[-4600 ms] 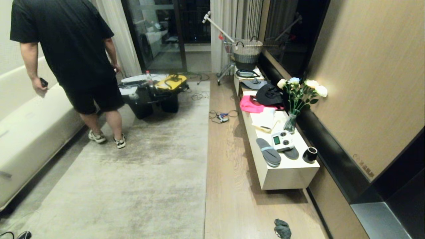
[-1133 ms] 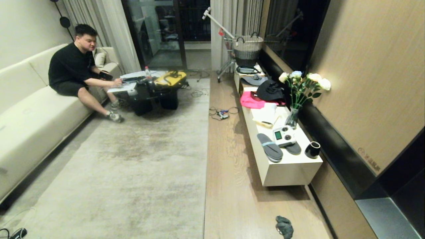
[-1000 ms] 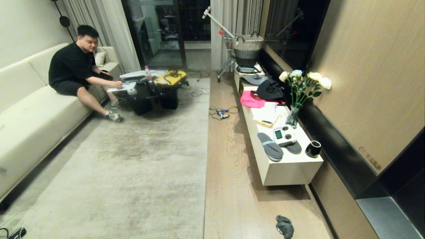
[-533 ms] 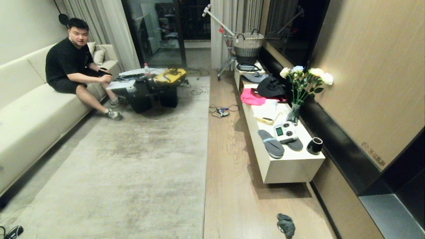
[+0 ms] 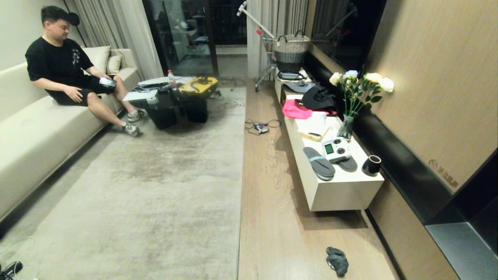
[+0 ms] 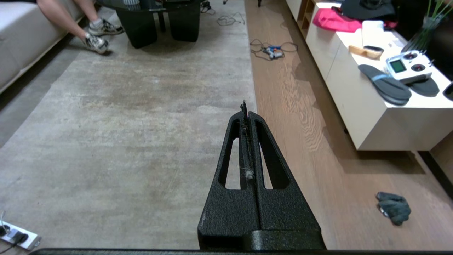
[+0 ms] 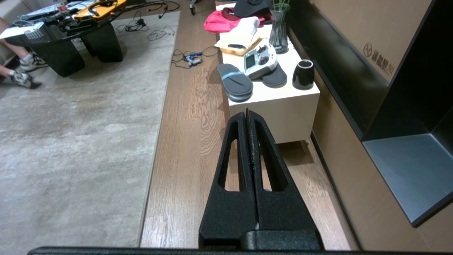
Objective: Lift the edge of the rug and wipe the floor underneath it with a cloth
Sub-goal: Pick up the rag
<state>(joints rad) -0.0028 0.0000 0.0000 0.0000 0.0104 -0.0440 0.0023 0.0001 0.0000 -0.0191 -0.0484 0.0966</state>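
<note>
The rug edge (image 5: 241,194) runs straight away from me, dividing the pale grey-beige rug on the left from the wood-grain floor (image 5: 272,217) on the right. The dark cloth (image 5: 337,261) lies crumpled on the floor near me, right of the edge and in front of the white cabinet. Neither arm shows in the head view. My left gripper (image 6: 244,106) is shut and empty, held above the rug edge (image 6: 250,71), with the cloth (image 6: 394,207) off to its right. My right gripper (image 7: 246,112) is shut and empty over the floor (image 7: 191,134) beside the cabinet.
A low white cabinet (image 5: 342,194) with slippers, a controller, a cup and a vase lines the right wall. Cables (image 5: 258,127) lie on the floor further ahead. A person (image 5: 66,74) sits on the sofa by a black table (image 5: 175,105). A power strip (image 6: 16,236) lies at the near left.
The whole head view has shifted as the camera moved. The person who was walking on the rug now sits on the sofa. The cloth and rug lie as before.
</note>
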